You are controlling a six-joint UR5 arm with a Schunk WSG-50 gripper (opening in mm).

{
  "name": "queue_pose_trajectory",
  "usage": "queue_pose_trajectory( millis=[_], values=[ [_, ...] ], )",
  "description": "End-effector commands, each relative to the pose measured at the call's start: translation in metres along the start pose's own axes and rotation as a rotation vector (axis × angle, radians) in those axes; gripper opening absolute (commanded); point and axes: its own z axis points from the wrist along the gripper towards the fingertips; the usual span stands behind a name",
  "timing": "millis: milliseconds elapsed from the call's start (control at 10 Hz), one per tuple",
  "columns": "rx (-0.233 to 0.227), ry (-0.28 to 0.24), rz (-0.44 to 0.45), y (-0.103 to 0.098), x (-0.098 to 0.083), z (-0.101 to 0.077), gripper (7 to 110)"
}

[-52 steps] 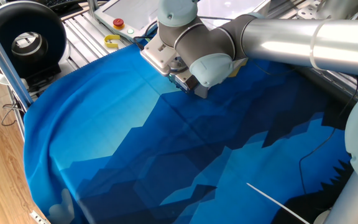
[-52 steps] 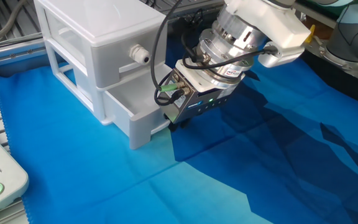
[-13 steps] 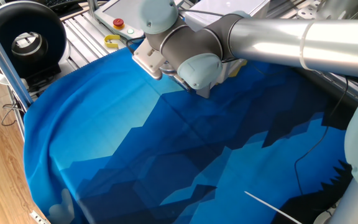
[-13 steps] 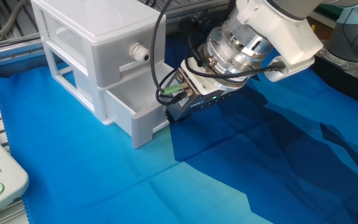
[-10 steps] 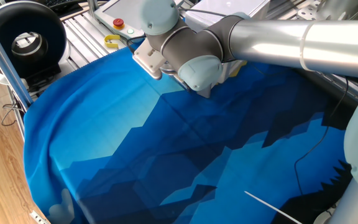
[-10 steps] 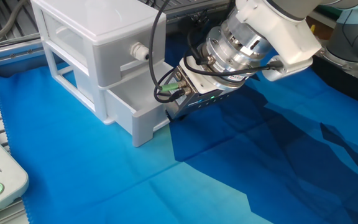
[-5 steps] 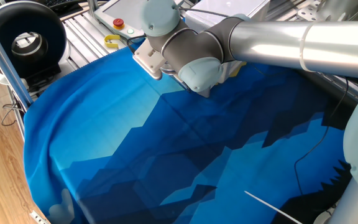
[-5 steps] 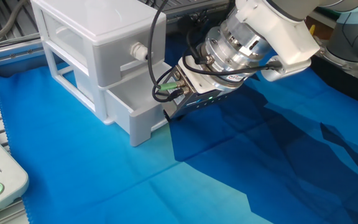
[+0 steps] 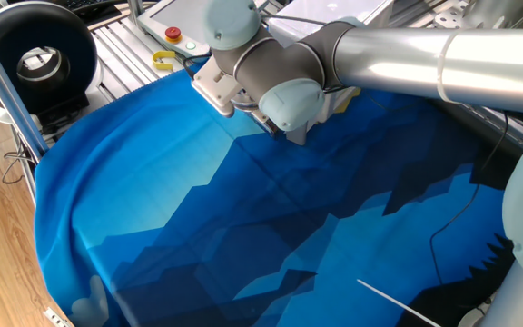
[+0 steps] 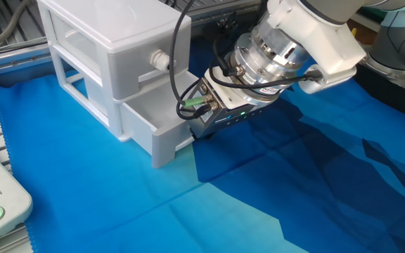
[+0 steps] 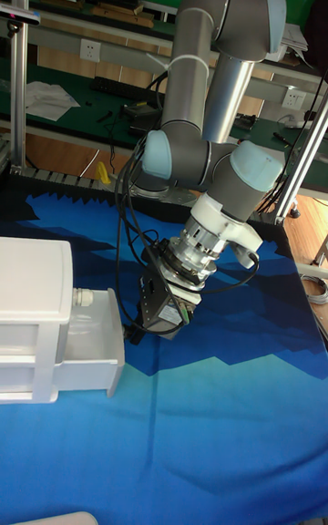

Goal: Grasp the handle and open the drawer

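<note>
The lower drawer (image 11: 89,363) sticks partly out of the white box, and the gripper (image 11: 135,334) sits right at its front. The handle is hidden there, so whether the fingers hold it cannot be told. Any further pull should go straight away from the box, toward the arm's side.

Table draped in blue mountain-print cloth (image 10: 273,204), white drawer unit (image 10: 111,63) at its back-left corner.

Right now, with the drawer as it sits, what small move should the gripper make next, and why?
Probably a short straight pull away from the cabinet. The drawer sticks out only partway, and the gripper sits right at its front face, where the handle is hidden. Whether the jaws are closed on it cannot be seen, so the pull should be gentle.
</note>
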Motion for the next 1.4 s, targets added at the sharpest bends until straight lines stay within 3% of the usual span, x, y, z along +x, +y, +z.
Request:
queue_pose_trajectory(
  millis=[0, 400, 800, 1300],
  values=[
    [-0.021, -0.018, 0.005, 0.002, 0.000, -0.007, 7],
    [-0.035, -0.021, 0.001, 0.001, -0.003, -0.016, 7],
    [-0.037, -0.087, 0.034, 0.003, -0.029, -0.005, 7],
    [-0.043, -0.072, 0.046, 0.000, -0.038, -0.016, 7]
  ],
)
